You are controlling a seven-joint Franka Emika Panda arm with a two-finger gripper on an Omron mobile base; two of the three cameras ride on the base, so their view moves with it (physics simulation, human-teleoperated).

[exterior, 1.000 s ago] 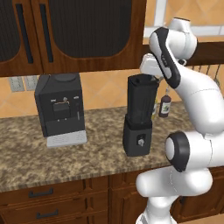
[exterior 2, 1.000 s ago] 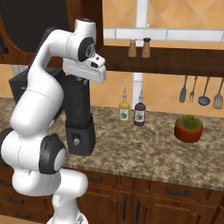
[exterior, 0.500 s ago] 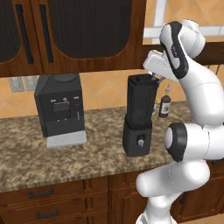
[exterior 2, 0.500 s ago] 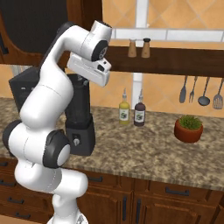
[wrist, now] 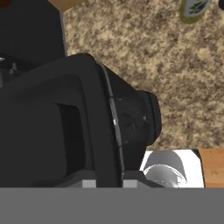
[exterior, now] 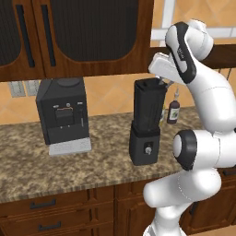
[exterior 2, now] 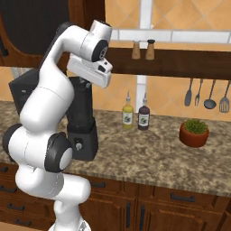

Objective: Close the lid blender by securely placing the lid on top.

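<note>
One robotic pincer (exterior: 162, 83), its jaws closed nearly all the way, hung at the upper right rim of the blender (exterior: 146, 120); whether it gripped anything could not be told. Directly beneath it, in the hand view, a black squarish lid (wrist: 74, 122) appeared to sit on the jar's mouth, the jar's long axis upright. Blender, coffee machine (exterior: 62, 115) and dark bottle (exterior: 174, 110) stood on the granite table (exterior: 92, 166).

The blender (wrist: 87, 127) looms dark across the left and centre, seen from above over speckled counter (wrist: 183, 78), a bottle (wrist: 194, 8) at the upper right edge.
</note>
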